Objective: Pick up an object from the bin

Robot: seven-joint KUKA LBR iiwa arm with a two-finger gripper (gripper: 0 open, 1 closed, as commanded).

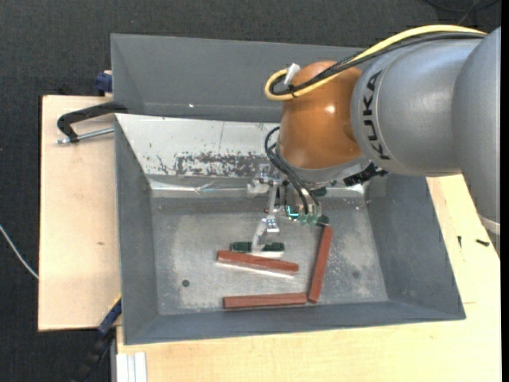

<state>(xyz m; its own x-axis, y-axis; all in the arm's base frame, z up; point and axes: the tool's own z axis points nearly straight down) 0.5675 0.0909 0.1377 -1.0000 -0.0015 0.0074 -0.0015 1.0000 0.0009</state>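
Observation:
My gripper (270,231) hangs low in the middle of the bin, just under the orange wrist cover. Its tip stands right above a small dark green and white piece (268,248) on the bin floor. That piece lies against the upper edge of a reddish-brown stick with a white side (257,262), which runs left to right. A second reddish-brown stick (320,264) lies front to back to the right of the gripper. A third one (264,300) lies flat along the front of the bin.
The three sticks form a rough open corner in the front middle of the bin. A small dark spot (185,284) marks the floor at the front left. The arm and its orange cover overhang the bin's right back part.

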